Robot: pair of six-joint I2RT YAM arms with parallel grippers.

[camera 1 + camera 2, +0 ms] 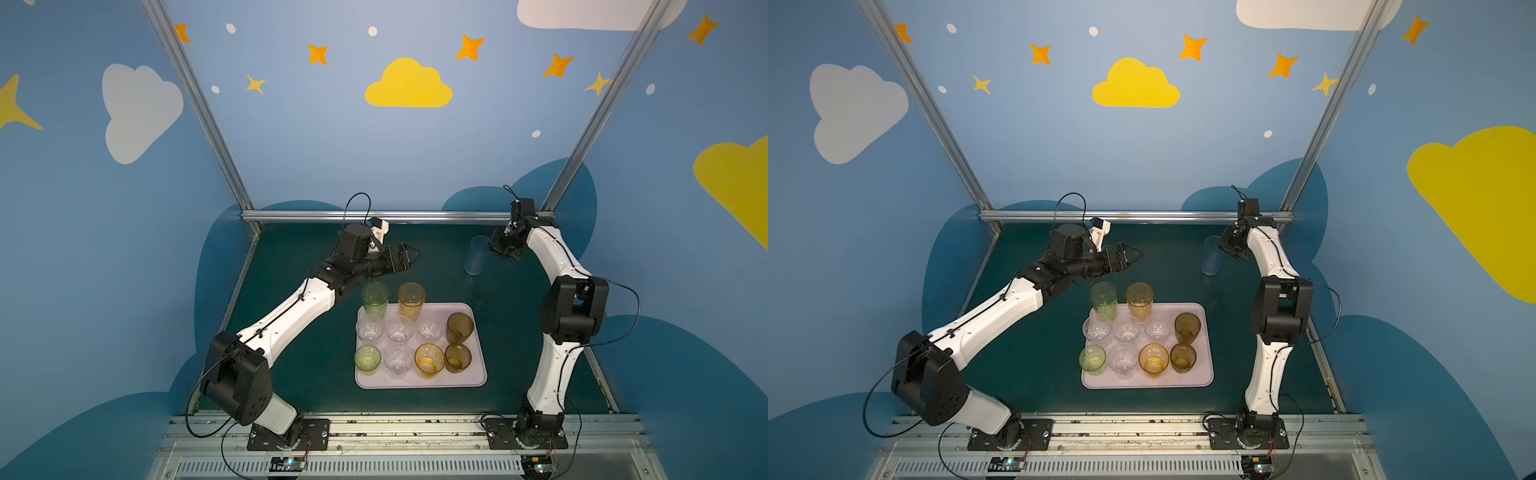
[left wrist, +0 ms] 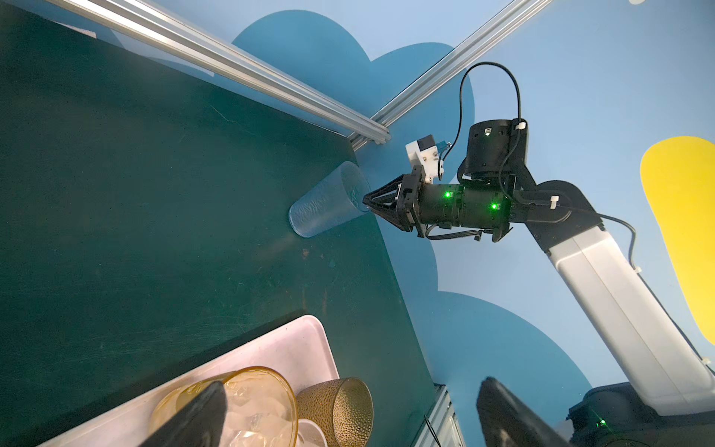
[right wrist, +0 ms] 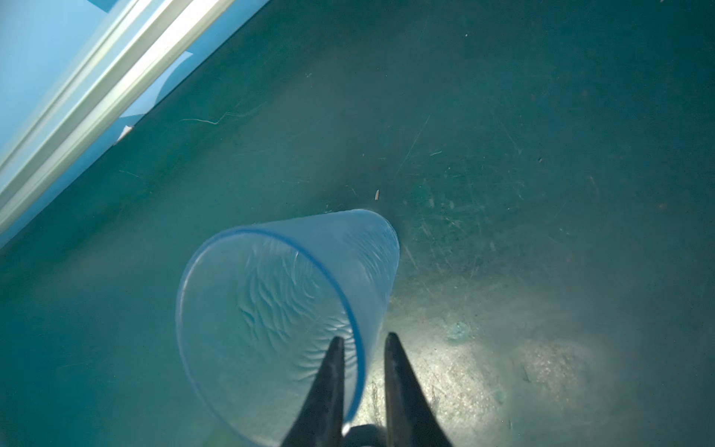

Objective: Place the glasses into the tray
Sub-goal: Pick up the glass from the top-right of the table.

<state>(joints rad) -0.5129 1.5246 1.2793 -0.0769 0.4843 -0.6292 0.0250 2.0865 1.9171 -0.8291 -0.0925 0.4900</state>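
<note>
The pale lilac tray [image 1: 478,376] [image 1: 1205,376] lies mid-table and holds several glasses. Among them are a tall green one [image 1: 375,297], a tall amber one [image 1: 411,299], clear ones [image 1: 399,328] and brown ones [image 1: 460,328]. A tall pale blue glass [image 1: 477,255] [image 1: 1212,255] [image 2: 325,205] [image 3: 286,309] stands on the mat beyond the tray's far right corner. My right gripper [image 1: 491,244] [image 2: 365,201] [image 3: 363,336] is closing on its rim, one finger inside and one outside. My left gripper [image 1: 409,253] [image 2: 352,385] hangs open and empty above the tray's far left.
Aluminium frame rails [image 1: 374,215] run along the table's far edge, close behind the blue glass. Blue walls enclose the green mat [image 1: 291,374] on three sides. The tray's far right corner [image 2: 294,340] is bare.
</note>
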